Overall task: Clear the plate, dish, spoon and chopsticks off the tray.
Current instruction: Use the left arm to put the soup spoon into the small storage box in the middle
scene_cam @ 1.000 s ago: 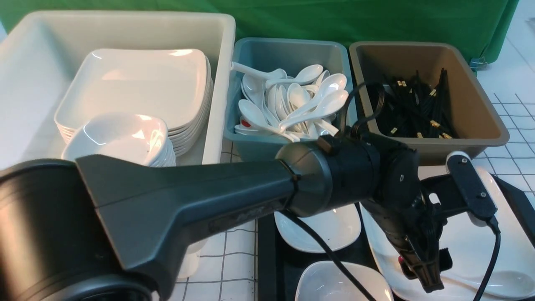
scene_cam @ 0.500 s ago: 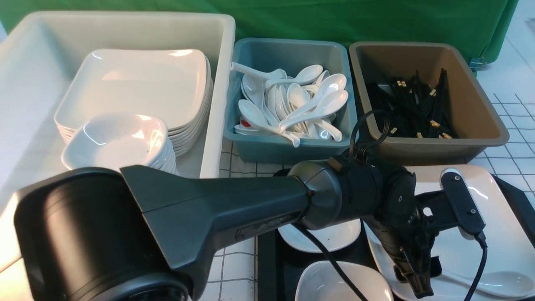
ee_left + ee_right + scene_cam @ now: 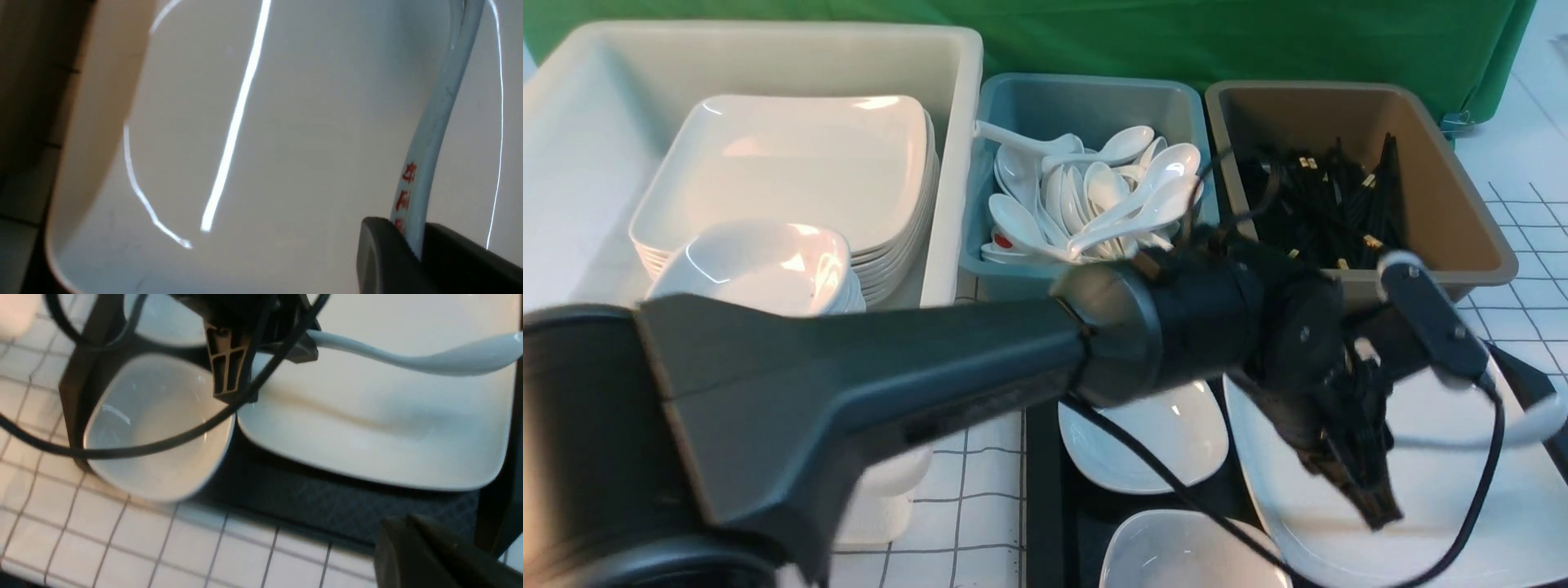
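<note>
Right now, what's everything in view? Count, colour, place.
white bin: one, off-white, far left
stacked plates: one stack, white, in the white bin
stacked dishes: one stack, white, in the white bin, in front of the plates
teal bin: one, teal, far middle
binned spoons: many, white, in the teal bin
brown bin: one, brown, far right
chopsticks: many, black with gold bands, in the brown bin
table: white, gridded
tray: one, black, near side
small dishes: two, white, tray's left part
plate: one, white, tray's right part
spoon: one, white with red characters, held above the plate
left gripper: black, shut on the spoon's handle
right gripper: black, shut, holding nothing
</note>
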Robot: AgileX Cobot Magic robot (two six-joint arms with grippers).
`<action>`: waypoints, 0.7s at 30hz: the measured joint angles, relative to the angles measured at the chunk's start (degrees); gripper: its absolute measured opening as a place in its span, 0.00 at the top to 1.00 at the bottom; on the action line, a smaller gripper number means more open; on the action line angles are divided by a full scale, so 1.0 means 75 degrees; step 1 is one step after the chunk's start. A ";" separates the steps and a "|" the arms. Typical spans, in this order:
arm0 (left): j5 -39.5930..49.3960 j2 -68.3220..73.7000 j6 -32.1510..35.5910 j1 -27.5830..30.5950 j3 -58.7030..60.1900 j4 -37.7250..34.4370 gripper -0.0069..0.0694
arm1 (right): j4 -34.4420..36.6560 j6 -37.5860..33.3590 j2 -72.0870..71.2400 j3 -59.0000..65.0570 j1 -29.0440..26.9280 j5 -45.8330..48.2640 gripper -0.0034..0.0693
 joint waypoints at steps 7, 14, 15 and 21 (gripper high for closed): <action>0.0118 -0.1139 -0.1107 0.1147 0.0000 0.0069 0.83 | 0.0277 -0.0065 0.0501 -0.0830 0.0000 -0.0421 0.95; -0.0113 -0.1509 -0.1803 0.3093 0.0000 -0.0523 0.83 | 0.1272 -0.1063 0.2116 -0.1969 0.0000 -0.1427 0.95; -0.0156 -0.1459 -0.1833 0.3319 0.0000 -0.0633 0.83 | 0.1365 -0.1166 0.2310 -0.2104 0.0000 -0.1669 0.95; -0.0292 -0.0941 -0.1877 0.3983 0.0000 -0.0950 0.83 | 0.1873 -0.1848 0.3562 -0.2831 0.0000 -0.2349 0.95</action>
